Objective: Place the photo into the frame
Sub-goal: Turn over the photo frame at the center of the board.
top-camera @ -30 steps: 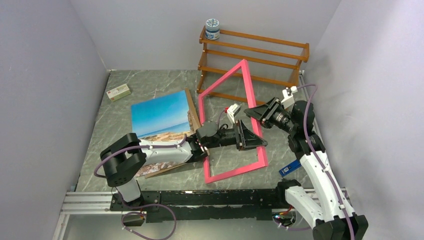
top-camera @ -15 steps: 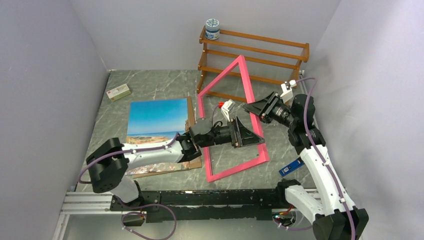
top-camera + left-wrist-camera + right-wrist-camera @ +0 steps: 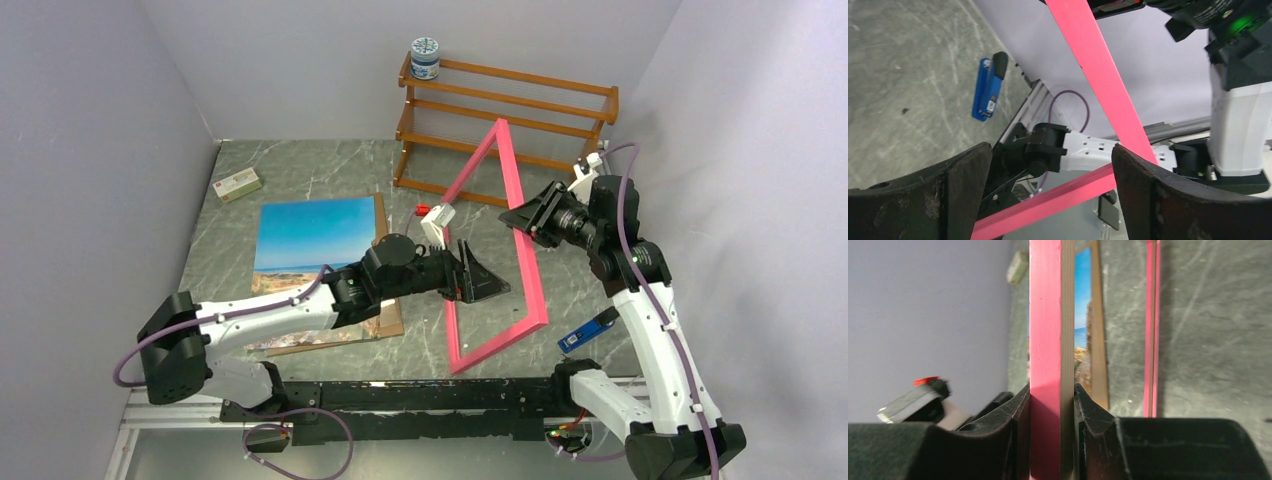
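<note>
The pink frame stands steeply tilted on its lower edge, its top toward the rack. My right gripper is shut on its right rail, and the right wrist view shows that rail pinched between both pads of the gripper. My left gripper is open over the frame's opening and holds nothing. In the left wrist view the gripper has wide jaws, and the pink rails cross beyond them untouched. The seashore photo lies face up on a brown panel at the left.
An orange-brown wooden rack stands at the back with a small jar on its top. A small box lies at the far left. A blue tool rests by the right arm's base. Grey walls close in on both sides.
My left gripper opened, let go of the frame and drew back left. My right gripper swung the frame more upright and to the right.
</note>
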You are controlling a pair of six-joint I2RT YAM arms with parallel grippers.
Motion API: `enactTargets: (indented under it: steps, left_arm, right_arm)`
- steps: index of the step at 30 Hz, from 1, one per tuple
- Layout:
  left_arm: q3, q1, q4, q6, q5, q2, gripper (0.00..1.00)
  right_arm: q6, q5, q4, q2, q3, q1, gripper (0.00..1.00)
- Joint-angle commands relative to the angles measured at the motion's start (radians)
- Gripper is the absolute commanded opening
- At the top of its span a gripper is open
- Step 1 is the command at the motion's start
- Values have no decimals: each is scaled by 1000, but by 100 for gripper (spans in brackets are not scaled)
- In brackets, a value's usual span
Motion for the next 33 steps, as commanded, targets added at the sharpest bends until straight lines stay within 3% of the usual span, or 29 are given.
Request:
enactTargets:
  steps: [1,8,13,18,25,33]
  left_arm:
    - [-7,-3,-137,100,-101,-88,94]
    - [15,9,-460,131,-388,-163,94]
    - [22,87,-613,106,-511,-218,94]
    - [18,252,-660,104,-463,-270,94]
    - [125,458,-771,195,-368,-263,94]
    - [361,545,-1033,298,-677,-283,94]
  right_arm:
    - [-105,103,-120,12,117,-5,0]
    - [-226,164,-270,77,275,-2,0]
    - [-243,202,-340,140,332,28,0]
    - [-220,331,-356,206,346,191,0]
    - [-112,414,-235,316,342,366,0]
    - [17,612,-121,587,442,663,0]
